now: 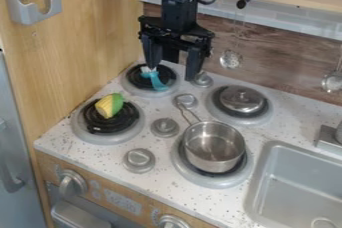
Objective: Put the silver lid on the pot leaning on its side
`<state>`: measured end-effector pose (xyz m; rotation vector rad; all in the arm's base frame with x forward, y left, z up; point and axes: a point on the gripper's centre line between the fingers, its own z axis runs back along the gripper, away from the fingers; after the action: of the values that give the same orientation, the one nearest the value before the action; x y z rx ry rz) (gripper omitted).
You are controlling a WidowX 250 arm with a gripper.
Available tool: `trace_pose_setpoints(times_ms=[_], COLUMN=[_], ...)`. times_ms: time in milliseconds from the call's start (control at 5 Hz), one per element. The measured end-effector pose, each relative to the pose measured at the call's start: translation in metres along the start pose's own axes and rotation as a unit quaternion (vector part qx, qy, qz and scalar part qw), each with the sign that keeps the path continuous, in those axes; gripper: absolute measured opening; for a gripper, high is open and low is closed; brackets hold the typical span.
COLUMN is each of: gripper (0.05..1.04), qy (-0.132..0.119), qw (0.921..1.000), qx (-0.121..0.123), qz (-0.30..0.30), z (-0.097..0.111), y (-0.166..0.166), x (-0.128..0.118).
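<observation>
The silver lid (pixel 242 99) sits on a burner (pixel 242 121) behind the pot (pixel 215 152). Toy corn (pixel 109 106) lies on another burner (pixel 107 139). The gripper (pixel 173 69) hangs above, its fingers apart.

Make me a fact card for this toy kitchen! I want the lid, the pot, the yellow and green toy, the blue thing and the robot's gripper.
Lid: silver, on the back right burner
Pot: silver, uncovered, on the front right burner
Yellow and green toy: on the front left burner
Blue thing: on the back left burner
Gripper: open, over the back left burner
</observation>
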<state>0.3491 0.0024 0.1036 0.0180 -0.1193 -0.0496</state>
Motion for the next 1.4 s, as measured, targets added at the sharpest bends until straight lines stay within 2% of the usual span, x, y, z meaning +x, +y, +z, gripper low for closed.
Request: trace_pose_setpoints(times_ms=[200,600,800,1000,1200,1400], gripper=[0.999,0.999,0.999,0.999,0.999,0.999], qy=[0.02,0.0,-0.061,-0.131,-0.174,-0.2], qw=[0.9998,0.9993,0.9971,0.9911,0.9845,0.9792], qx=[-0.005,-0.029,-0.041,-0.013,-0.01,-0.034], qz=[0.001,-0.024,-0.021,-0.018,-0.021,-0.002], z=[-0.013,-0.045,-0.064,-0.076,-0.087,-0.1], y=[-0.001,-0.007,-0.012,-0.005,-0.012,-0.02], x=[-0.004,0.036,0.059,0.083,0.102,0.12])
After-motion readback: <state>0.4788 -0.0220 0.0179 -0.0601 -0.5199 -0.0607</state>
